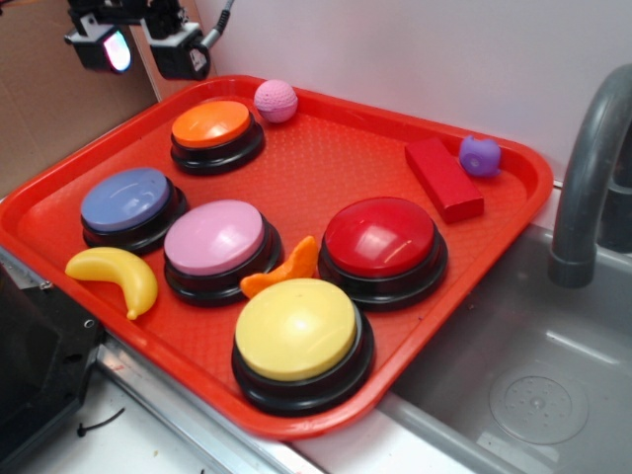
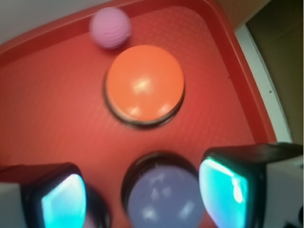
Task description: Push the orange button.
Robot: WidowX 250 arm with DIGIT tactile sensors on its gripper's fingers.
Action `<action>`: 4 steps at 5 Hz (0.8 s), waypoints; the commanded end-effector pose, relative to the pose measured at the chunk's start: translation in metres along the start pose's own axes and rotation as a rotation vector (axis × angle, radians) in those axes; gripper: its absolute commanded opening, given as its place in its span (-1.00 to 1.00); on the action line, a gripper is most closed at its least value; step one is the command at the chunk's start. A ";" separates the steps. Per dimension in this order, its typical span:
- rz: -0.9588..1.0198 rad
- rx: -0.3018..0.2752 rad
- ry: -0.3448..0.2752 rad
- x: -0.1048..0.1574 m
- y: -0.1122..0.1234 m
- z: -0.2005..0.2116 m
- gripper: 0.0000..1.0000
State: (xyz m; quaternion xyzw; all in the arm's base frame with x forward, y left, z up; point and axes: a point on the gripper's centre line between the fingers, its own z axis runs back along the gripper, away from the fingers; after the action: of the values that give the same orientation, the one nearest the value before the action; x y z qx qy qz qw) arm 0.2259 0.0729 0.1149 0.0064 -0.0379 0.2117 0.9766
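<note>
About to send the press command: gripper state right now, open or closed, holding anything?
Gripper: open, fingers spread wide, holding nothing, raised above the tray and touching no button; the orange button lies ahead.
</note>
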 end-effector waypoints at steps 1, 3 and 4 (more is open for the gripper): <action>-0.073 -0.017 -0.079 0.036 0.002 -0.038 1.00; -0.190 -0.026 -0.071 0.041 -0.006 -0.077 1.00; -0.173 0.012 -0.043 0.040 -0.011 -0.083 1.00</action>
State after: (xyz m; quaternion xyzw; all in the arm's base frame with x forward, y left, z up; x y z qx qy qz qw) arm 0.2783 0.0813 0.0440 0.0247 -0.0778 0.1211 0.9893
